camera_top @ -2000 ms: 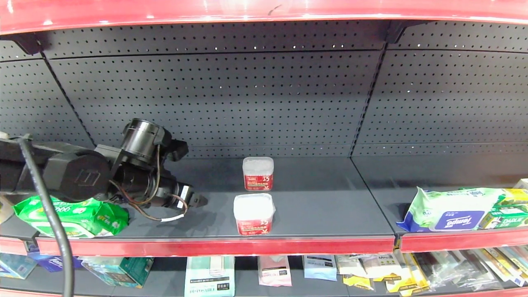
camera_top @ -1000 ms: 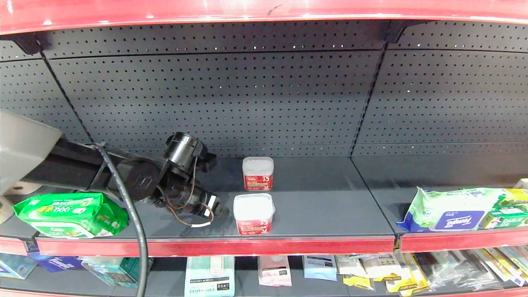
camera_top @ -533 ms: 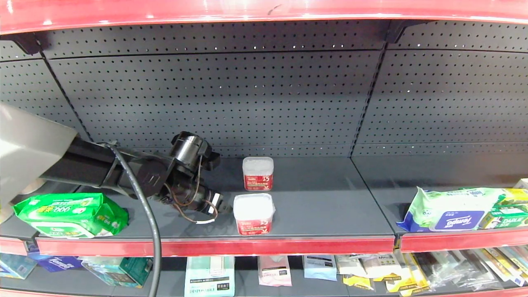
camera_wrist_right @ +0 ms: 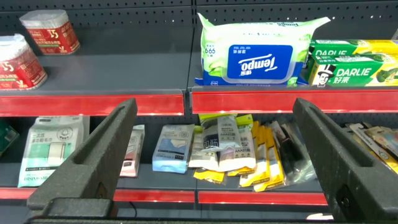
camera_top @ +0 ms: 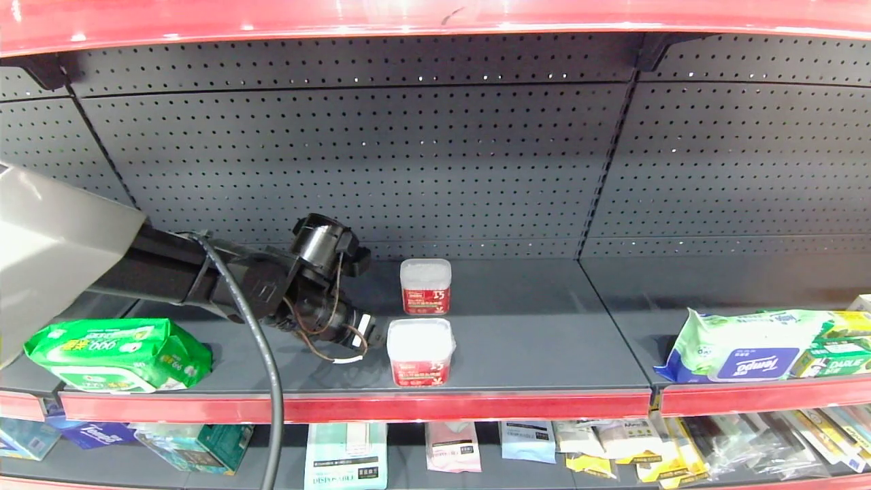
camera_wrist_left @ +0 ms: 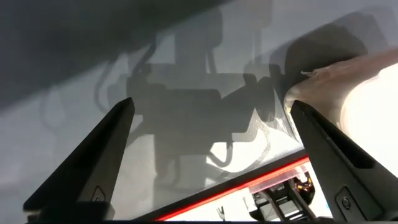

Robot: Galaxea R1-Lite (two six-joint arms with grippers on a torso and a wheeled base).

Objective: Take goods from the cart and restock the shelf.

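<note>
Two white tubs with red labels stand on the dark shelf [camera_top: 524,340], the front tub [camera_top: 420,350] near the red edge and the back tub [camera_top: 425,286] behind it. My left gripper [camera_top: 373,331] lies low over the shelf just left of the front tub. In the left wrist view the left gripper [camera_wrist_left: 211,106] is open with bare shelf between its fingers, and the front tub [camera_wrist_left: 360,93] sits beside one finger. In the right wrist view my right gripper [camera_wrist_right: 214,106] is open and holds nothing. It faces the shelving from farther back, with both tubs [camera_wrist_right: 37,43] to one side.
A green wipes pack [camera_top: 119,354] lies at the shelf's left end. A blue-and-green wipes pack [camera_top: 742,344] and toothpaste boxes [camera_top: 840,347] lie on the right section. Packets lie on the level below. A pegboard wall [camera_top: 435,163] backs the shelf.
My left arm has reached rightward along the shelf, bringing its gripper from near the green pack to just beside the front tub. The tubs have stayed in place.
</note>
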